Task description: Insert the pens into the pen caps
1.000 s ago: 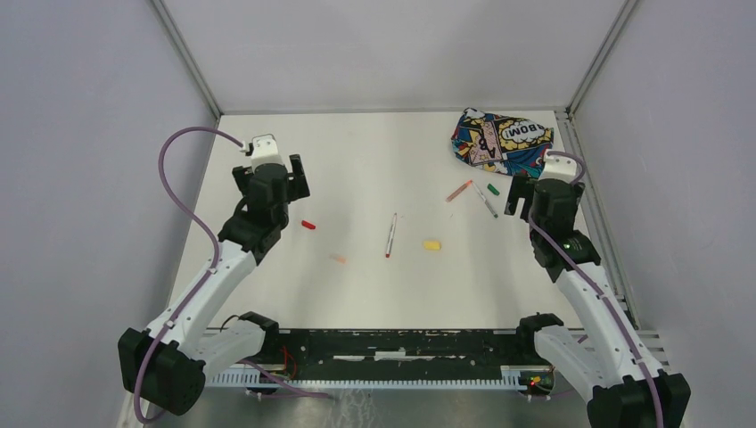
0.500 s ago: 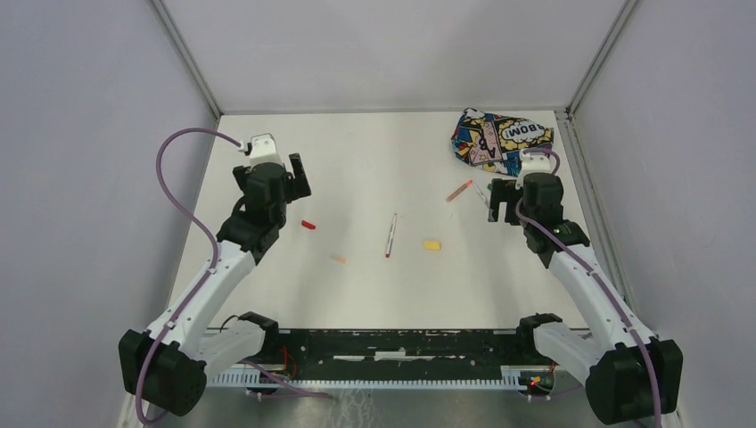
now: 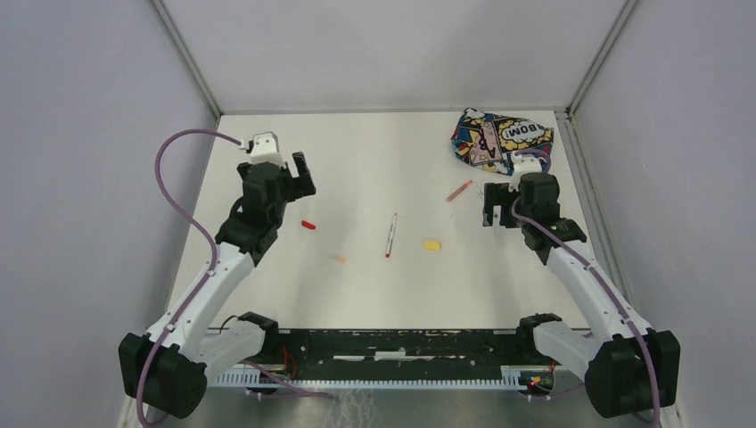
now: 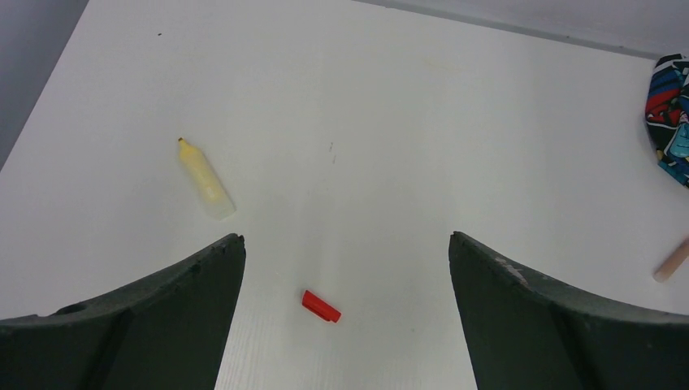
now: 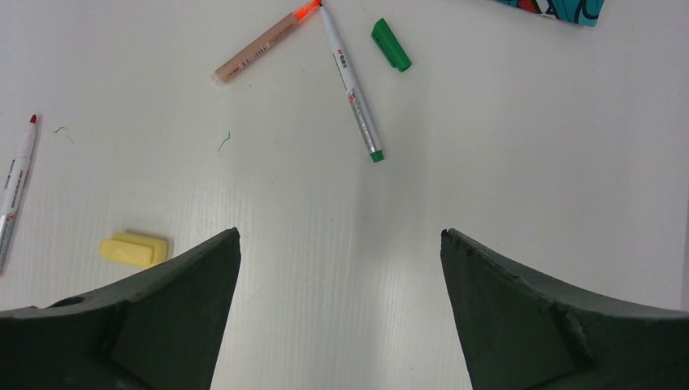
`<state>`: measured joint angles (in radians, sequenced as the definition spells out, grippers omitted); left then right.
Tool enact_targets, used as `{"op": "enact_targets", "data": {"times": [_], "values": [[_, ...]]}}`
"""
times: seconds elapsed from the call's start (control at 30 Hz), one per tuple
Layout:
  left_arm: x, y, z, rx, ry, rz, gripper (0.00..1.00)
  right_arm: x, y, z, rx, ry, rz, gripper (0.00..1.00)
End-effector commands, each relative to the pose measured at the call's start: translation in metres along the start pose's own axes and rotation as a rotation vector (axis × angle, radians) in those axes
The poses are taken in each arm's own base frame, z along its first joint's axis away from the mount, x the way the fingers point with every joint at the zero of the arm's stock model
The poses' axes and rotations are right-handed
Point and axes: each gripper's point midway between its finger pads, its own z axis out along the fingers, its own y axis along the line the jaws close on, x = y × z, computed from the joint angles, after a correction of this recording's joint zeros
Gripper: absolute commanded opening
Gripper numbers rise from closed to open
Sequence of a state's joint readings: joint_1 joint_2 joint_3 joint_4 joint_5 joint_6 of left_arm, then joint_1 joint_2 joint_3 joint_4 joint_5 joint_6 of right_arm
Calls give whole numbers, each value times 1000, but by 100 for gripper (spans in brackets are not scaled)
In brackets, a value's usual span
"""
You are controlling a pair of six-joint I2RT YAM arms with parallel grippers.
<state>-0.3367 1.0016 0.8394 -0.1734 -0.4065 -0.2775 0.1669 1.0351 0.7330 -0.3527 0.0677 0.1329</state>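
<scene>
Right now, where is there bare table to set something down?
Bare: far middle, between left gripper and pouch; near strip between yellow cap and arm bases. Crowded: beside the pouch, where orange pen, green pen and green cap cluster.

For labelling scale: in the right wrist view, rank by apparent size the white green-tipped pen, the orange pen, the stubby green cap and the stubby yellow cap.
1. white green-tipped pen
2. orange pen
3. stubby yellow cap and stubby green cap: alike; yellow lies nearer the camera

The comic-print pouch bears the word "BOM!".
</scene>
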Motion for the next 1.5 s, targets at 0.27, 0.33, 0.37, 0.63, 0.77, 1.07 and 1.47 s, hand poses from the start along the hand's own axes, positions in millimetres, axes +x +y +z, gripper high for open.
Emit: {"op": "enact_targets", "data": {"times": [0.27, 0.33, 0.37, 0.63, 0.77, 1.07, 1.47], "values": [[-25, -22, -7, 144, -82, -97, 100, -7, 1, -4, -7, -51, 34, 98], [-21, -25, -6, 159, -66, -104, 100, -7, 2, -5, -11, -57, 35, 98], [-19, -27, -6, 169, -51, -104, 100, -8, 1, -6, -10, -63, 35, 98], [2, -14, 0, 86, 29, -91, 100, 1, -3, -3, 16, -66, 59, 98], [7, -5, 3, 27, 66, -69, 100, 5, -1, 1, 6, -61, 73, 98], [27, 21, 12, -150, 143, -63, 99, 12, 7, 5, -33, -57, 97, 98], [66, -79, 13, 101, 285, -68, 96, 26, 24, 12, -127, -13, 109, 98]]}}
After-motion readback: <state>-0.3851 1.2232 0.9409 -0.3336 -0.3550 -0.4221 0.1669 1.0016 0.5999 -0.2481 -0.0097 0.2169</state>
